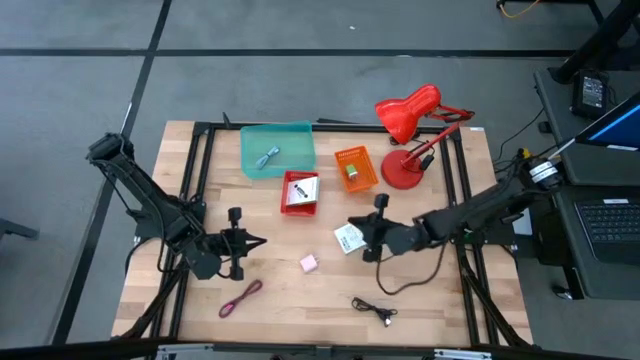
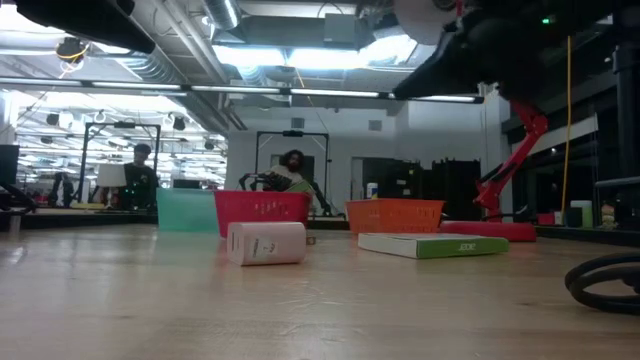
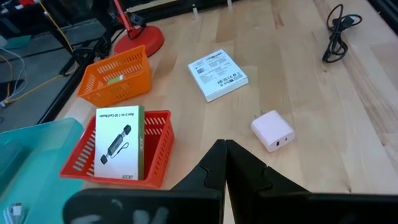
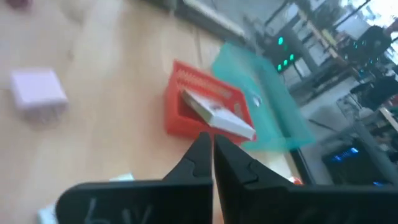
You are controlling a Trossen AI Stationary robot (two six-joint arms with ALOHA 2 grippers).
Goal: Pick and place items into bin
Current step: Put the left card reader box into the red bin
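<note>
In the high view, my left gripper (image 1: 258, 240) hangs shut over bare wood left of the pink cube (image 1: 308, 263). My right gripper (image 1: 356, 232) is shut above a white printed packet (image 1: 347, 240), which lies flat on the table (image 2: 430, 243). The left wrist view shows shut fingers (image 3: 225, 152), the pink cube (image 3: 272, 130) and that packet (image 3: 217, 74). A second white packet (image 1: 301, 188) leans in the red basket (image 1: 297, 207). The blue-grey cable (image 1: 267, 156) lies in the teal bin (image 1: 290, 135). The maroon cable (image 1: 240, 297) and black cable (image 1: 375, 310) lie near the table's front edge.
An orange basket (image 1: 356, 168) sits right of the red one, and a red desk lamp (image 1: 405, 150) stands at the far right corner. A dark cord (image 1: 420, 275) loops below my right arm. Open wood lies between the grippers. People sit in the room beyond the table (image 2: 292, 170).
</note>
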